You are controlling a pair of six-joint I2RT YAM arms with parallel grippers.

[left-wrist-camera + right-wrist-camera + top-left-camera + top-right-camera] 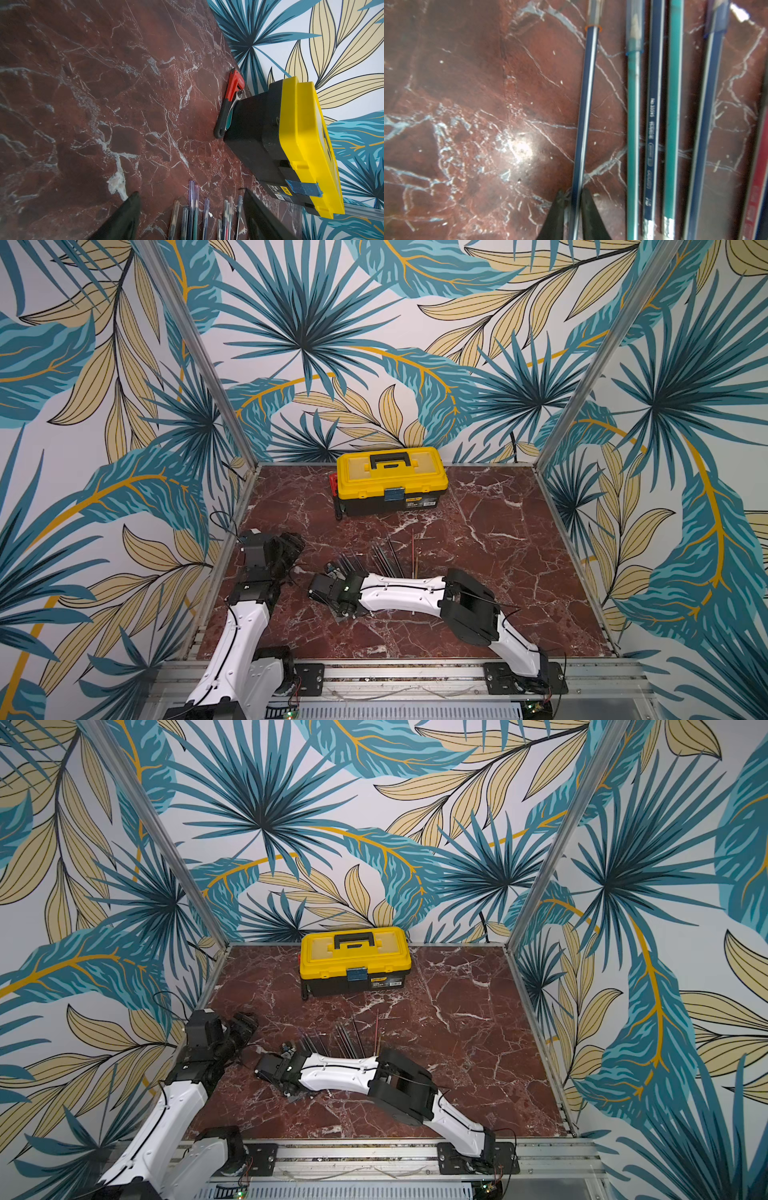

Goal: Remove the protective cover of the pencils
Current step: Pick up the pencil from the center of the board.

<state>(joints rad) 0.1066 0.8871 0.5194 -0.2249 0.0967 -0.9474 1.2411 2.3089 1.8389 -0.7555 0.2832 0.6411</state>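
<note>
A loose row of long thin pencils [675,104], dark blue, teal and red with silver ferrules, lies flat on the front-middle of the red-brown, white-veined marble table [498,551]. They are fanned slightly, with their tips toward the back wall. Small translucent caps [634,31] sit over the sharpened tips; they look faintly purple in the left wrist view, where the capped ends show between the fingers. The outermost dark blue pencil [586,104] lies a little apart from the rest and wears a cap with an orange rim. The right gripper [574,199] is down at this pencil's eraser end, its two black fingers [588,209] closing in on either side of the shaft. In both top views the right arm's white forearm lies low across the table and hides the near ends of the pencils [386,558], so only the far halves show. The left gripper [190,191] is off to the left edge of the table, raised above the surface and apart from the pencils, its fingers spread wide with nothing between them. At the back of the table stands a black plastic toolbox [390,479] with a yellow lid and black handle, and a red-and-black hand tool [230,99] and a silver one with a green grip lie just beside its left end. Walls papered with teal and tan leaves enclose the table.
</note>
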